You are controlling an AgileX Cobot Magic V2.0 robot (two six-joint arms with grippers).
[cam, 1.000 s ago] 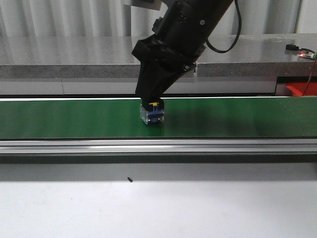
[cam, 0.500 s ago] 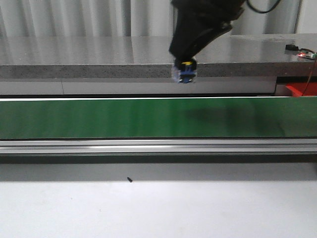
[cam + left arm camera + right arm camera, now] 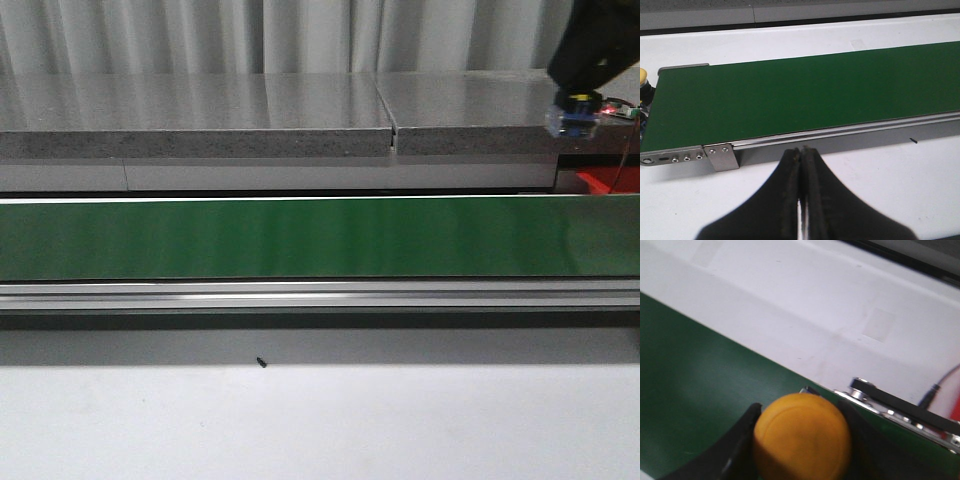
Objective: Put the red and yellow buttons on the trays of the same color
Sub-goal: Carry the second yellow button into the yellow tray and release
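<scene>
Starting close in, the white bench (image 3: 320, 420) is seen, with a tiny dark speck (image 3: 261, 362) lying on it. Next comes the long green conveyor belt (image 3: 300, 238), which runs from left to right. No button is seen on the part of the belt shown in the front view.

The left gripper (image 3: 801, 165) is held high over the bench, just beside the belt's near edge. Its jaws are pressed together and nothing is held in them. A second yellow button (image 3: 643, 76) is seen at the far left end of the belt in the left wrist view, partly cut off by the picture's edge.

Farther back and high up on the right, the right gripper (image 3: 574, 112) is found. A yellow button (image 3: 801, 436) is squeezed between its jaws, with its round cap facing up toward the wrist camera. It is carried in the air above the belt's right end.

A red tray (image 3: 607, 181) is peeking out just below and beyond the right gripper. A yellow tray cannot be seen, so which way the button must go cannot be told. The right arm is the nearer one for that job.
</scene>
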